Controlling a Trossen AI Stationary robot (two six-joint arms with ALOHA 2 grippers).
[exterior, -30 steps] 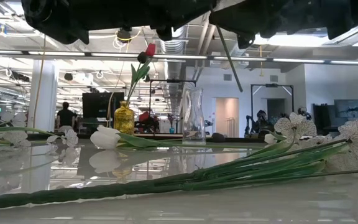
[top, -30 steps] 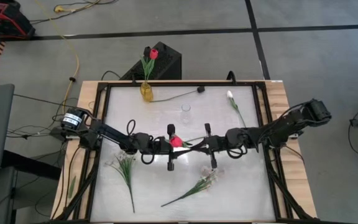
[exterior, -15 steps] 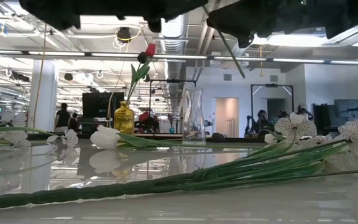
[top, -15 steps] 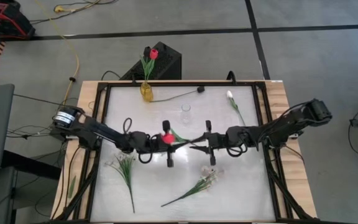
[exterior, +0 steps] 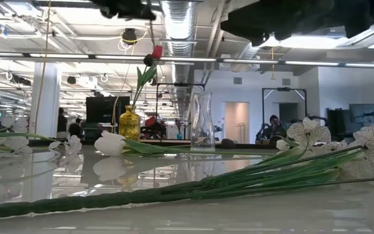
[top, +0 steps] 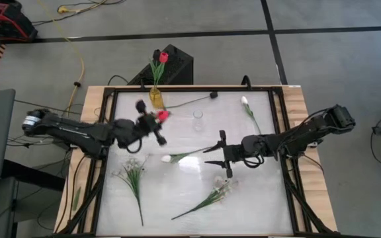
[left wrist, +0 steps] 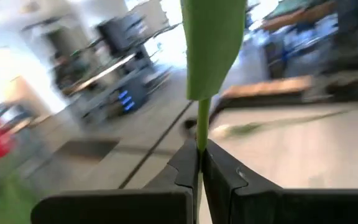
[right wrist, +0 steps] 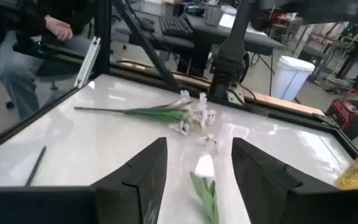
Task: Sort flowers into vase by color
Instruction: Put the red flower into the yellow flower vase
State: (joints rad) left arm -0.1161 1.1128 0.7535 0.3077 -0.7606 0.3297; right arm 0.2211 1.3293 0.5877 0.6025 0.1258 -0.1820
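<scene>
My left gripper hangs over the table's far left part, shut on a red flower with its head near the yellow vase. That vase holds another red flower. My right gripper stands open right of centre, touching nothing. A white flower lies flat on the table ahead of it. Its head shows between the open fingers in the right wrist view. My left gripper pinches the red flower's thin green stem between its two shut fingers, which lie across it. A broad green leaf stands out beyond the fingertips. The flower is lifted clear of the table, and its lower stem is hidden by the gripper.
A clear glass vase stands at centre far. Another white flower lies far right. Two sprigs of small white blossoms lie near left and near centre. A dark flower lies near the far edge. A seated person is beyond the table.
My right gripper has let go of the red flower and stayed near centre. My left gripper has carried the flower toward the table's far left, up to the yellow vase. The white flower that lay under the arms now shows.
</scene>
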